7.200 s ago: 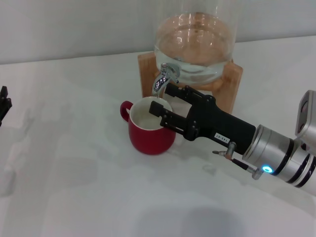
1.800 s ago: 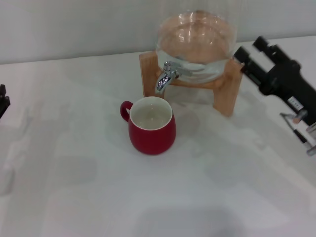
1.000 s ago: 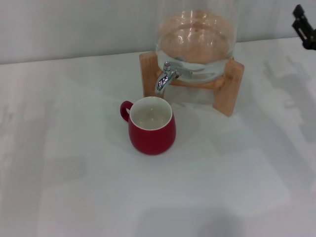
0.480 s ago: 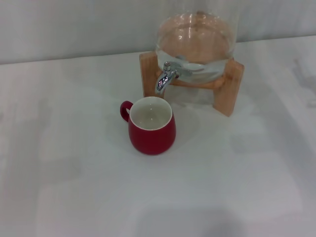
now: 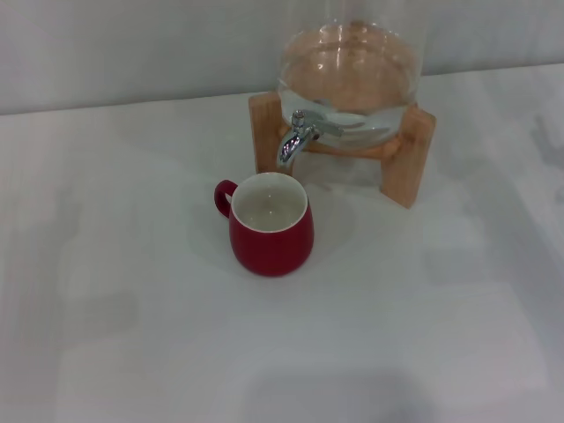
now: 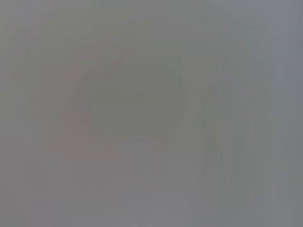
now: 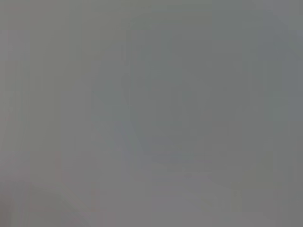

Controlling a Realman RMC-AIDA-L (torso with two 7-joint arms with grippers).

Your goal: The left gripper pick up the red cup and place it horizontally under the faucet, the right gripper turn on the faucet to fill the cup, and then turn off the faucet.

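The red cup (image 5: 270, 226) stands upright on the white table, its white inside showing and its small handle pointing left. Just behind and above it hangs the chrome faucet (image 5: 295, 138), its spout curving down toward the cup's far rim. No water stream shows. The faucet is fixed to a clear glass dispenser (image 5: 349, 75) on a wooden stand (image 5: 402, 152). Neither gripper appears in the head view. Both wrist views are a plain grey blur with nothing recognisable.
The white table (image 5: 132, 308) spreads wide to the left, right and front of the cup. A pale wall runs along the back edge behind the dispenser.
The right gripper pulled back from the faucet and cup, rose to the upper right and left the view. The left gripper at the left edge also dropped out. Cup unmoved.
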